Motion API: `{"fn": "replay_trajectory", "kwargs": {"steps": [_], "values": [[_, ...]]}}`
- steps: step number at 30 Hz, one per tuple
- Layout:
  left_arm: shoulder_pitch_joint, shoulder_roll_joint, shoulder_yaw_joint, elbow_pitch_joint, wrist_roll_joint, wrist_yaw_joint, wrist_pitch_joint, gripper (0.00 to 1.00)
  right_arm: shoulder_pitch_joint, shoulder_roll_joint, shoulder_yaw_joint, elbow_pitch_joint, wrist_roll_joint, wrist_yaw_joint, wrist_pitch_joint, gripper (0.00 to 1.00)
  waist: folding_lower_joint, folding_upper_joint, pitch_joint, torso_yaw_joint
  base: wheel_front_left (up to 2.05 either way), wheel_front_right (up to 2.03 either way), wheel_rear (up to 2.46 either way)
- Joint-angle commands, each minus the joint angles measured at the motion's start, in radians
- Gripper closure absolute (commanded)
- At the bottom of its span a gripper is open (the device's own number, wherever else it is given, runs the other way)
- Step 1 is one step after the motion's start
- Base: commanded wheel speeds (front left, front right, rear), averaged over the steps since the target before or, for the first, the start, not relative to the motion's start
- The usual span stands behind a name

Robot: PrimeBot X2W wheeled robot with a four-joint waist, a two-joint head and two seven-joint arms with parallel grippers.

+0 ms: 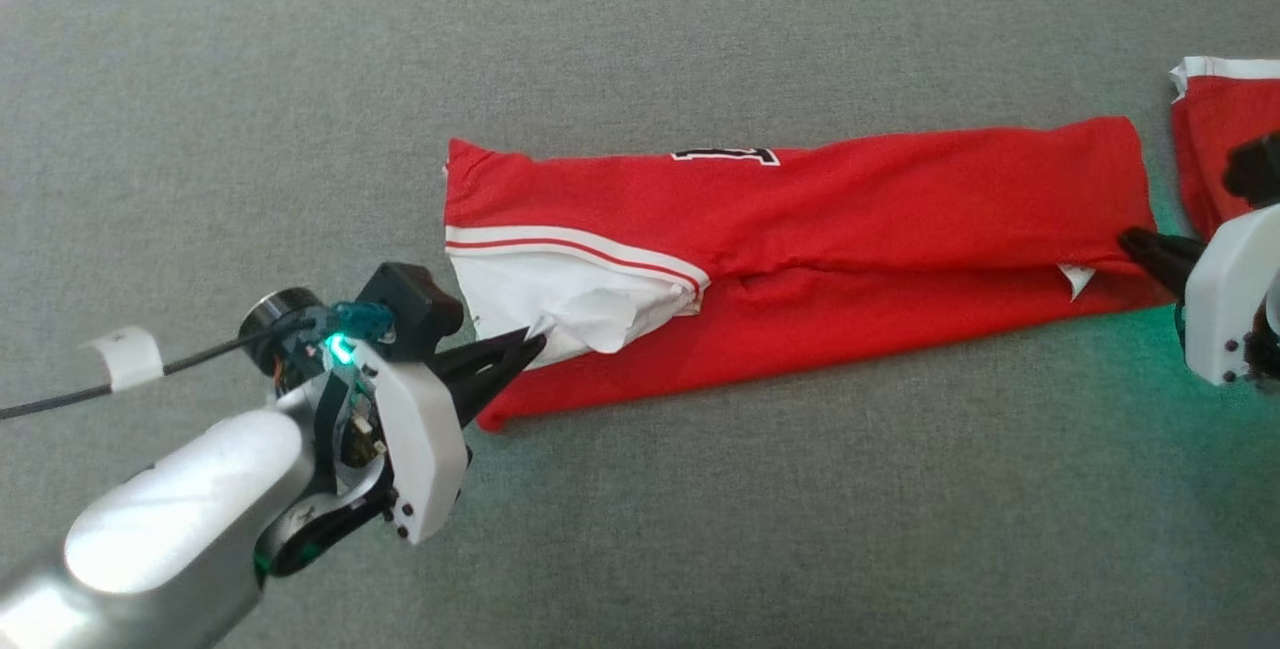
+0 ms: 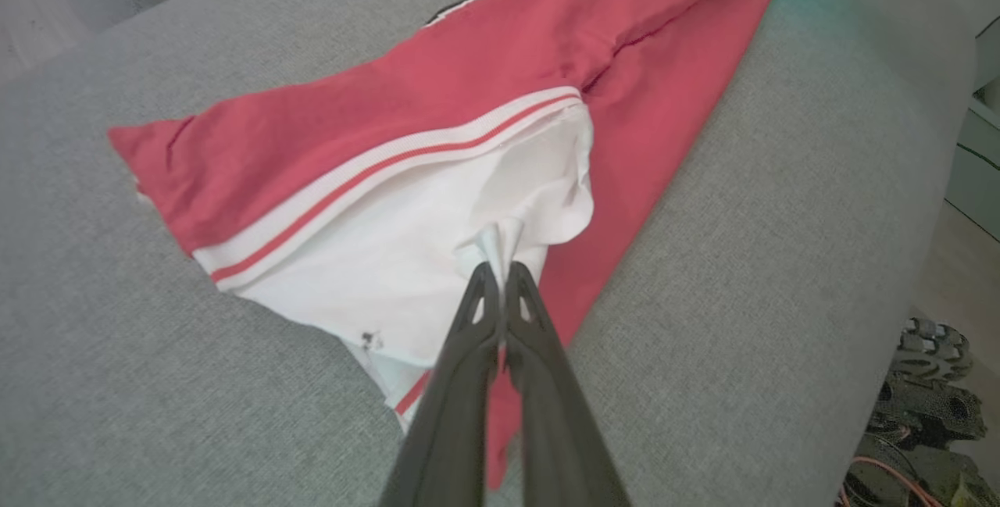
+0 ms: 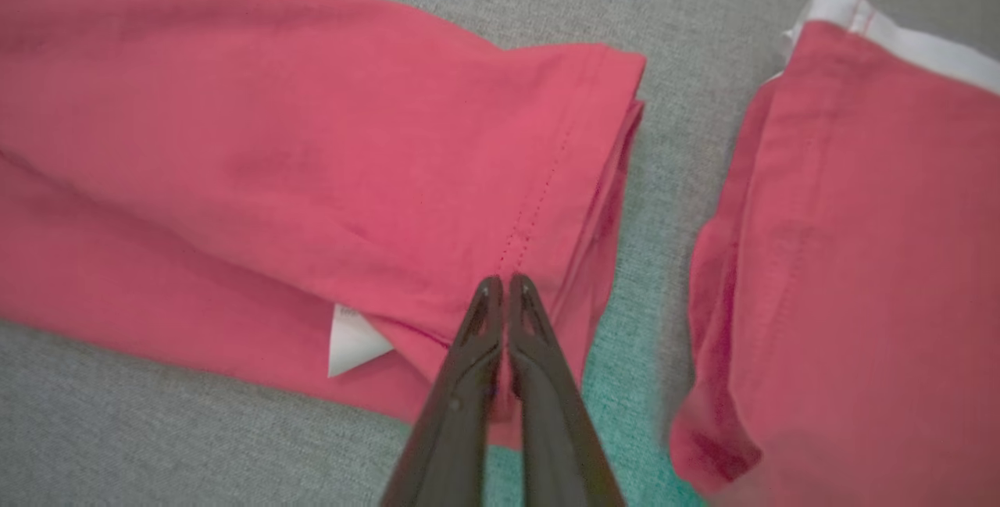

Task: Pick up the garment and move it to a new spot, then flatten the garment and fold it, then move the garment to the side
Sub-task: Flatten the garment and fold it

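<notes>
The garment (image 1: 800, 219) is laid as a long folded strip on the grey cushion (image 1: 700, 529). A thin white flap (image 2: 500, 237) is pinched by the left gripper (image 1: 530, 344), the red hem (image 3: 547, 202) by the right gripper (image 1: 1135, 244). If pulled unevenly, the small flap could be lost and the fold undone.

Open grey table (image 1: 700, 529) on both long sides of the red garment (image 1: 850, 219) stretched across the middle, narrow bare gap between its right end and a second red cloth (image 1: 1215, 139), black cable (image 1: 60, 401) at far left.
</notes>
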Motion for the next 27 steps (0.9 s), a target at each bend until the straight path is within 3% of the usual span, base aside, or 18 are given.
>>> {"fn": "replay_trajectory", "kwargs": {"steps": [1,3,4,5,7,8,12,17,22,25,27], "values": [[-0.030,0.023,0.041,-0.012,0.000,-0.002,0.004,1.00,0.002,-0.041,0.002,-0.003,0.012,-0.001,-0.005,1.00,0.0000,-0.0001,0.002,-0.002,0.00,0.00,0.00],[-0.031,0.020,0.035,-0.002,-0.001,-0.004,0.009,1.00,-0.001,-0.039,0.010,0.000,0.011,-0.001,-0.009,1.00,0.0000,-0.0001,0.003,-0.003,0.00,0.00,0.00],[-0.030,0.019,0.032,0.005,-0.003,-0.004,0.015,1.00,-0.005,-0.038,0.014,0.001,0.003,-0.001,-0.018,0.58,0.0000,-0.0001,0.003,-0.003,0.00,0.00,0.00],[-0.028,0.018,0.028,0.010,-0.005,-0.004,0.021,1.00,-0.005,-0.037,0.017,0.004,0.003,-0.001,-0.023,0.00,0.0000,-0.0001,0.002,-0.004,0.00,0.00,0.00],[-0.026,0.016,0.027,0.015,-0.002,-0.001,0.016,0.15,-0.004,-0.031,0.022,0.012,0.009,-0.001,-0.026,0.00,0.0000,-0.0001,-0.004,-0.006,0.00,0.00,0.00],[-0.024,0.014,0.030,0.019,-0.001,0.005,0.009,0.00,-0.005,-0.030,0.022,0.017,0.014,-0.001,-0.027,0.00,0.0000,-0.0001,-0.008,-0.007,0.00,0.00,0.00],[-0.023,0.003,0.059,0.025,0.002,0.034,-0.046,0.00,-0.030,-0.022,-0.012,0.028,0.034,-0.001,-0.092,0.00,0.0000,-0.0001,-0.031,-0.009,0.00,0.00,0.00],[-0.018,-0.031,0.169,0.041,0.001,0.137,-0.214,0.00,-0.074,0.024,-0.095,0.045,0.041,-0.001,-0.268,0.00,0.0000,-0.0001,-0.067,-0.015,0.00,0.00,0.00],[0.022,-0.099,0.292,0.082,-0.006,0.252,-0.446,0.00,-0.082,0.122,-0.194,0.075,0.016,-0.001,-0.476,0.00,0.0000,-0.0001,-0.108,-0.021,0.00,0.00,0.00],[0.049,-0.130,0.337,0.104,-0.009,0.291,-0.546,0.00,-0.071,0.174,-0.258,0.088,-0.005,-0.001,-0.503,0.00,0.0000,-0.0001,-0.123,-0.024,0.00,0.00,0.00],[0.084,-0.164,0.387,0.121,-0.014,0.323,-0.608,0.00,-0.052,0.235,-0.363,0.082,-0.045,-0.001,-0.508,0.00,0.0000,-0.0001,-0.136,-0.030,0.00,0.00,0.00]]}}
